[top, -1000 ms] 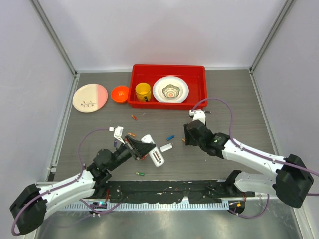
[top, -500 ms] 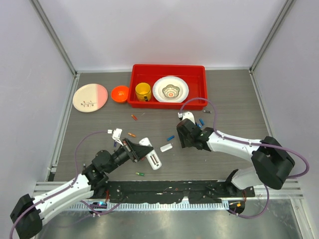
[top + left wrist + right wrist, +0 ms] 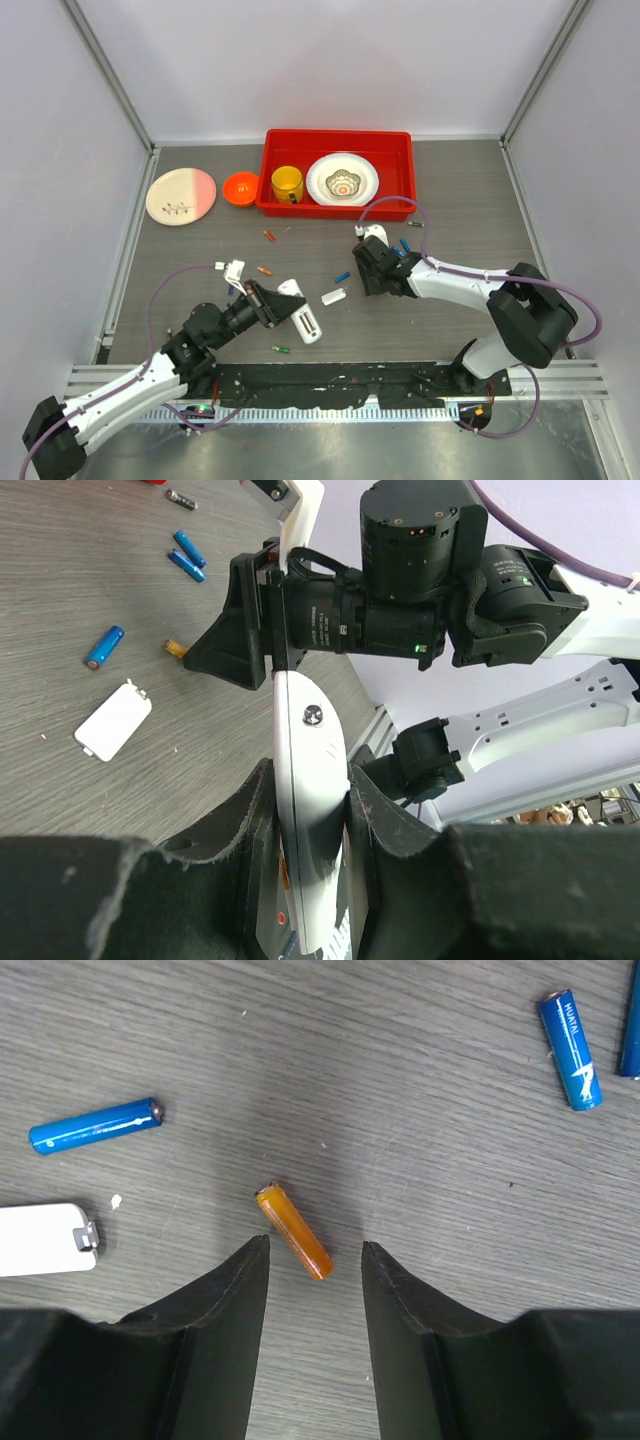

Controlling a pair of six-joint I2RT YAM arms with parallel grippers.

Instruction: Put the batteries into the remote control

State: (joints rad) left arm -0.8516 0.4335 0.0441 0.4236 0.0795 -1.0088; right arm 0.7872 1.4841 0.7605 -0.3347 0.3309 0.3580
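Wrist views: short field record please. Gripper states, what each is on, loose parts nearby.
left gripper: shut on the remote control, held edge-on
right gripper: open, over the table
orange battery: flat on table, diagonal, near end between the open jaws, no contact visible
blue battery: loose, left of the orange one
second blue battery: loose, upper right
back cover: off, flat on table, left edge of right wrist view
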